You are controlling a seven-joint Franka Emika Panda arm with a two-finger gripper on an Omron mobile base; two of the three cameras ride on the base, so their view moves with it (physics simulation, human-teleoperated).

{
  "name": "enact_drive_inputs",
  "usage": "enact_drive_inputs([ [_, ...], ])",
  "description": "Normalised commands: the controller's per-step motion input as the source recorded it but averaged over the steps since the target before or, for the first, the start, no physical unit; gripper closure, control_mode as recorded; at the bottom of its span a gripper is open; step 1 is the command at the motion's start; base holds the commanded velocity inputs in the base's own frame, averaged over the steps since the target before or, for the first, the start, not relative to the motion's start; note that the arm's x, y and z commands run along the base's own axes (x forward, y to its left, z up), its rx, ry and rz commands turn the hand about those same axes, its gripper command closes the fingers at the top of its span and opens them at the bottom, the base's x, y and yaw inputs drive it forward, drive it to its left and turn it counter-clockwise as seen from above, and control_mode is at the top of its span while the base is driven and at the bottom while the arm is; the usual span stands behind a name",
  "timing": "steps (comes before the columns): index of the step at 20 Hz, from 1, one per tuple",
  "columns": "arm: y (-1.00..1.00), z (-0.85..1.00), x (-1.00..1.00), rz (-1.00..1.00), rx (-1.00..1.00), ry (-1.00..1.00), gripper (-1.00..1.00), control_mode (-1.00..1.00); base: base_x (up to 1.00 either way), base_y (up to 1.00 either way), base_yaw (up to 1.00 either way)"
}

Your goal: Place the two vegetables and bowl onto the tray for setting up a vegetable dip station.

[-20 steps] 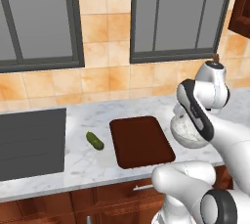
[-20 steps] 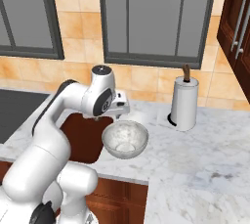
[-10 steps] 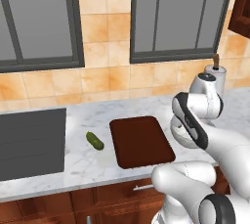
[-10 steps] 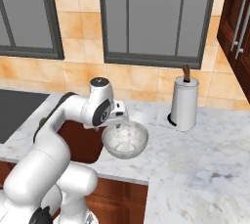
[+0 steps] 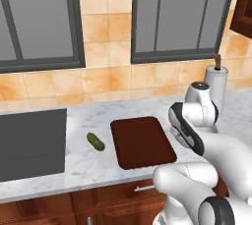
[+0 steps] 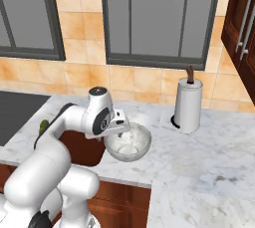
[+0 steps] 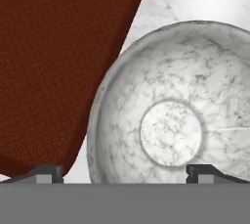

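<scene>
Claw (image 7: 125, 171) spread wide and empty above the bowl's (image 7: 171, 120) rim, bowl stood on the marble counter (image 6: 199, 147) just beside the tray (image 5: 141, 141), cucumber (image 5: 95, 141) lay left of the tray.

Left base view: from behind-left of the arm, facing forward and down over the counter (image 5: 93, 162), tray (image 5: 142, 141) mid-frame. Right base view: from behind-right, same counter, bowl (image 6: 128, 142) near its front edge. Hand view: close, looking straight down on the bowl beside the tray's corner. All three share the tray.
</scene>
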Motion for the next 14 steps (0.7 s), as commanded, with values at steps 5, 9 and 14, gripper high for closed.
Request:
enact_drive_inputs([
  [5, 0.07, -0.13, 0.0, 0.0, -0.01, 0.08, -1.0, -1.0, 0.0, 0.0, 0.0],
  [9, 0.0, -0.2, 0.0, 0.0, -0.01, 0.06, -1.0, -1.0, 0.0, 0.0, 0.0],
  [14, 0.0, -0.26, 0.0, 0.0, -0.02, 0.04, -1.0, -1.0, 0.0, 0.0, 0.0],
])
